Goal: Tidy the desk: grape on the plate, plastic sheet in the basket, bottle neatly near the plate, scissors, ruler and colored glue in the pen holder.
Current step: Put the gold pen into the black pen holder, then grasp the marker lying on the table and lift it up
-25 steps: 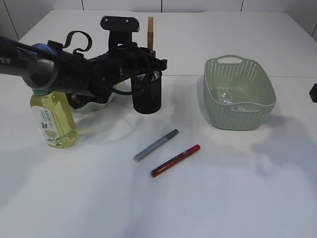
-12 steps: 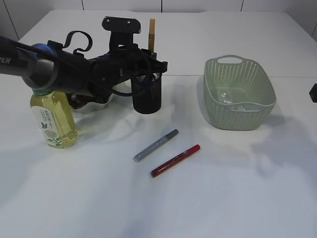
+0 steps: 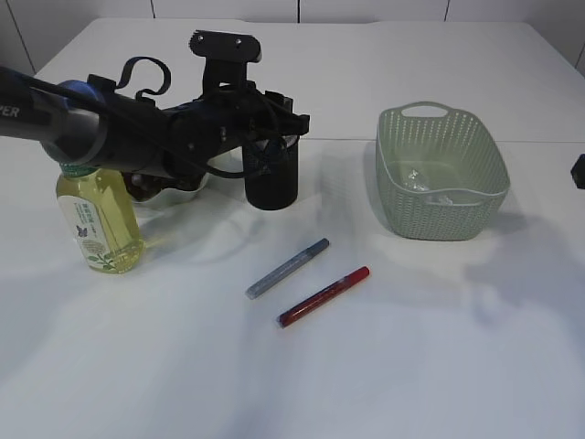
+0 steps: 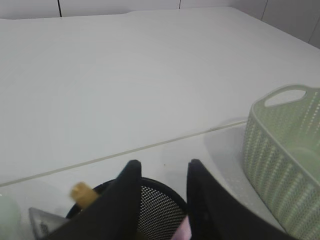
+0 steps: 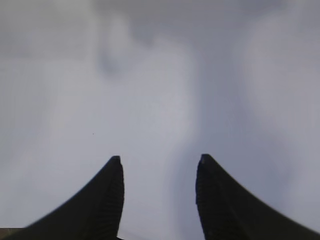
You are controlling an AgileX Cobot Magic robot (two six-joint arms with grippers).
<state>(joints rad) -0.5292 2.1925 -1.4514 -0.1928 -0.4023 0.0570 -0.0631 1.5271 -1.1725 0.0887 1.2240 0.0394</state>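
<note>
Bright even light, soft shadows on table (image 3: 384,366); right wrist view blurred

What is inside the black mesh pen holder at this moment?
In the left wrist view, the pen holder shows a tan stick end, a grey piece and something pink. The left gripper covers the rest, so the lower contents cannot be seen.

the left arm (image 3: 137,137) hides most of the plate (image 3: 187,190) and the bottle (image 3: 99,229) cap; the pen holder (image 4: 160,210) is cut off below, its contents blurred.
</note>
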